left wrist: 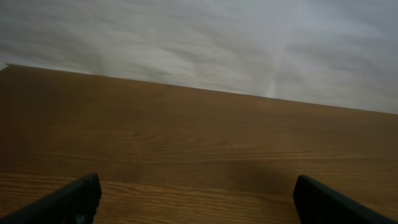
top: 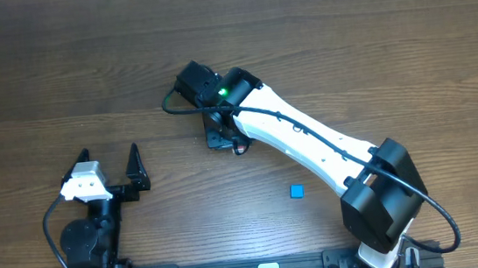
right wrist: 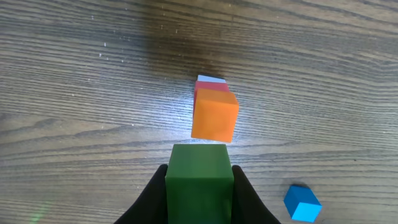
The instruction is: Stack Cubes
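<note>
Green cube (right wrist: 199,180) is pinched tight between the two fingers of my right gripper (right wrist: 199,177), near a small stack on the wooden table (right wrist: 93,93). The stack has an orange cube (right wrist: 215,116) on top, a red cube (right wrist: 210,88) under it, and, I think, a pale cube (right wrist: 210,79) at the bottom. A blue cube (right wrist: 302,203) lies apart. My left gripper (top: 110,160) is spread wide, holding nothing.

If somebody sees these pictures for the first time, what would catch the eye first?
The right gripper holds a green cube close to a small stack topped by an orange cube, near the middle of the table. A blue cube lies alone, apart from the stack.
</note>
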Robot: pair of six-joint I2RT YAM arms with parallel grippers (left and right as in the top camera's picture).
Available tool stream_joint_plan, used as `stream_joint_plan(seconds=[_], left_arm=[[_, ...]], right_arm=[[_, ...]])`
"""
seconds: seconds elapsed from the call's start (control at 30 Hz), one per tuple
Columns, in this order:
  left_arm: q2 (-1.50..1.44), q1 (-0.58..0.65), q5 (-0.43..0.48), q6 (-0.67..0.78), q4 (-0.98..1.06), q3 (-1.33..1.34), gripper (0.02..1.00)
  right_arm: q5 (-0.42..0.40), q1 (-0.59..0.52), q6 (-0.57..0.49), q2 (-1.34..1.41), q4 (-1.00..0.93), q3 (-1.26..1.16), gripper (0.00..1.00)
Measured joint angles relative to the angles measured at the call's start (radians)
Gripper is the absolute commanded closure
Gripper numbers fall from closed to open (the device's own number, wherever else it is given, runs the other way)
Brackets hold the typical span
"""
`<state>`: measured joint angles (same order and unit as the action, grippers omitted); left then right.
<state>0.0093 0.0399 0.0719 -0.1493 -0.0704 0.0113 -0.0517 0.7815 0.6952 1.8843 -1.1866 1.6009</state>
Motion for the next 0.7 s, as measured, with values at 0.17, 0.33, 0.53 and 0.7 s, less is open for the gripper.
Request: stream_joint_plan(seconds=[0.17,0.33,0.53,0.7], left_arm=[[0.0,0.0,0.0,0.0,0.0,0.0,0.018],[0.0,0.0,0.0,0.0,0.0,0.0,0.018],[0.0,0.0,0.0,0.0,0.0,0.0,0.018],[0.0,0.0,0.0,0.0,0.0,0.0,0.02]], right_arm=[[-0.001,-0.002,0.01,0.0,0.005,0.0,0.989],[-0.002,-0.006,0.016,0.004,0.012,0.0,0.989],[-0.005,-0.015,0.028,0.023,0.014,0.0,0.989],[-0.005,-0.024,0.036,0.036,0.017,0.0,0.989]])
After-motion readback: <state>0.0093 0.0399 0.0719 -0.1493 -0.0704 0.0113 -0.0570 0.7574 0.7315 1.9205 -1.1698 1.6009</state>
